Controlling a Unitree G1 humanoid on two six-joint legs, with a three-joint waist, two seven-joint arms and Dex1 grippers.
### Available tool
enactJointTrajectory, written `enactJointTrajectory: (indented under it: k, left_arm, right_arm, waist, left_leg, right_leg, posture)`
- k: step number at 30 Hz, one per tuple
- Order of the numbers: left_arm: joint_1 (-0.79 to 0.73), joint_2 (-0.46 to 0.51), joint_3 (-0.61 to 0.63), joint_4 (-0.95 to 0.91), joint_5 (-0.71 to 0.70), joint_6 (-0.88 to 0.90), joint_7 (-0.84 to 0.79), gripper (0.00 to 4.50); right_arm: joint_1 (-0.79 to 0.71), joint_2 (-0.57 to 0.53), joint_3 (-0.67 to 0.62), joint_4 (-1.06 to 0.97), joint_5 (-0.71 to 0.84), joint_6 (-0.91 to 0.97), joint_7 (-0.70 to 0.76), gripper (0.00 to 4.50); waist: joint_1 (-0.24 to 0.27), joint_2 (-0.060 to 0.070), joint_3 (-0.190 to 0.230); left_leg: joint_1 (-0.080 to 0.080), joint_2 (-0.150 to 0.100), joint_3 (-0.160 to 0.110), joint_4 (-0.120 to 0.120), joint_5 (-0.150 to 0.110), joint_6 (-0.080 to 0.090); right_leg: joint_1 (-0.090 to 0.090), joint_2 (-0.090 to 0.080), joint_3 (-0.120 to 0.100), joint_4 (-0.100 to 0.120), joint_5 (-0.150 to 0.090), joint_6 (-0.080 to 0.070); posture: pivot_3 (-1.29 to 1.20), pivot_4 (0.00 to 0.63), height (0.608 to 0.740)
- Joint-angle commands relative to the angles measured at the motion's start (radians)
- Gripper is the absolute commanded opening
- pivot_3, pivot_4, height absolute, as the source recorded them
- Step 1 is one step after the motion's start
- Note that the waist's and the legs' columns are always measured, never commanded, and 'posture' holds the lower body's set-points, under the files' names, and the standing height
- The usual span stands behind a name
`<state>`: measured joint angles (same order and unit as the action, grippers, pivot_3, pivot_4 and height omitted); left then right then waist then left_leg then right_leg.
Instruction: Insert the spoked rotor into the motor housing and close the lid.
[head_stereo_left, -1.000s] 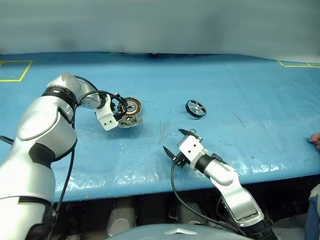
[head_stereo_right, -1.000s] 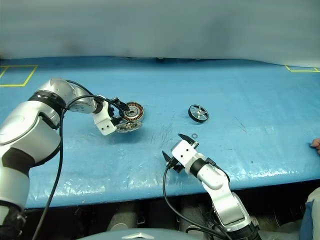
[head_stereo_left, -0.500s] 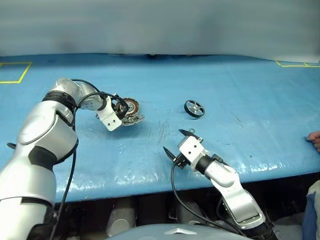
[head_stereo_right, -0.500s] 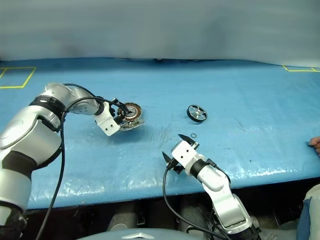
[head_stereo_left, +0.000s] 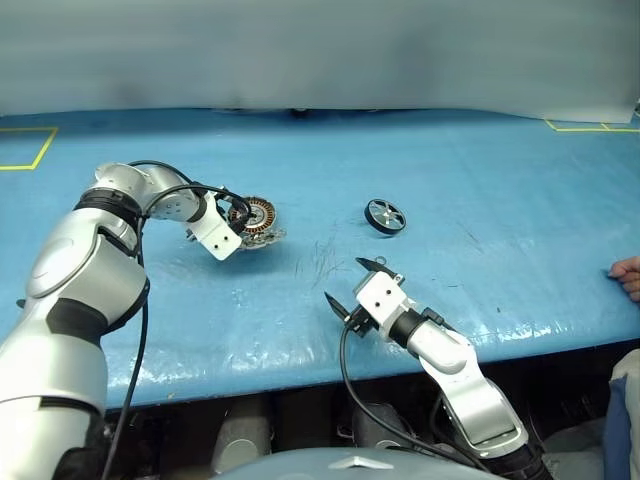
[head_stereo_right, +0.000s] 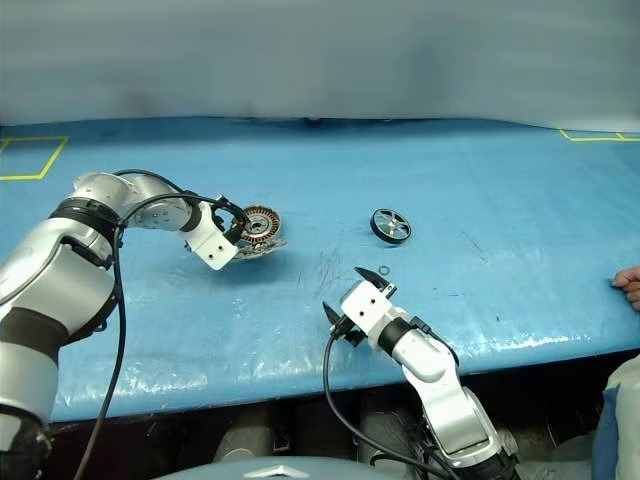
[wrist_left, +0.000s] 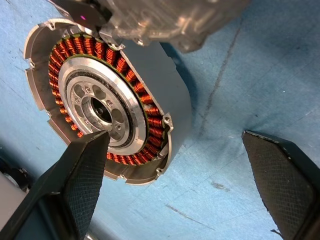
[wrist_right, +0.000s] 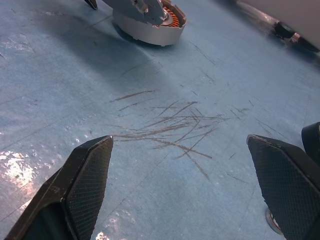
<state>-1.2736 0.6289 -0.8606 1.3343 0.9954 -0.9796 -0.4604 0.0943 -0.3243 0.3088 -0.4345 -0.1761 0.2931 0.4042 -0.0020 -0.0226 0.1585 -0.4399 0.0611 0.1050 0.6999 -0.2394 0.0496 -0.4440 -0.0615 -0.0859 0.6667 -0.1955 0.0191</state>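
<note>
Table: blue sheet is covering it, scratch marks showing near the middle.
Left jaws: standing released, straddling the motor housing on the left.
Right jaws: hovering released at the near edge, gripping nothing.
Spoked rotor: lying flat right of the motor housing, well apart.
</note>
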Motion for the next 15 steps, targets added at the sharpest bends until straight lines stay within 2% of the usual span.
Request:
enactJointTrajectory:
  k: [1, 10, 15]
  left_arm:
    - [0.038, -0.003, 0.006, 0.012, -0.019, 0.006, -0.074, 4.50]
    - [0.073, -0.005, 0.053, 0.007, -0.072, 0.029, -0.177, 4.50]
    - [0.083, 0.002, 0.070, -0.005, -0.083, 0.043, -0.155, 4.50]
  right_arm:
    - [-0.005, 0.007, 0.001, -0.021, -0.004, -0.010, -0.011, 4.48]
    - [0.001, 0.011, 0.007, -0.017, -0.008, -0.011, -0.017, 4.48]
    - [-0.001, 0.009, 0.011, -0.009, -0.010, -0.013, -0.015, 4.48]
  waist:
    - [-0.003, 0.000, 0.000]
    - [-0.008, 0.001, -0.009]
    - [-0.009, 0.002, -0.009]
  left_leg:
    - [0.000, 0.000, 0.000, 0.000, 0.000, 0.000]
    - [0.004, 0.001, 0.001, 0.000, 0.000, 0.001]
    - [0.009, 0.002, 0.001, 0.000, 0.000, 0.001]
  right_leg:
    - [0.000, 0.000, 0.000, 0.000, 0.000, 0.000]
    - [0.004, 0.000, 0.002, 0.001, -0.003, -0.004]
    - [0.007, -0.001, 0.003, 0.001, -0.003, -0.005]
  posture:
    - [0.00, 0.150, 0.740]
    - [0.00, 0.150, 0.740]
    - [0.00, 0.150, 0.740]
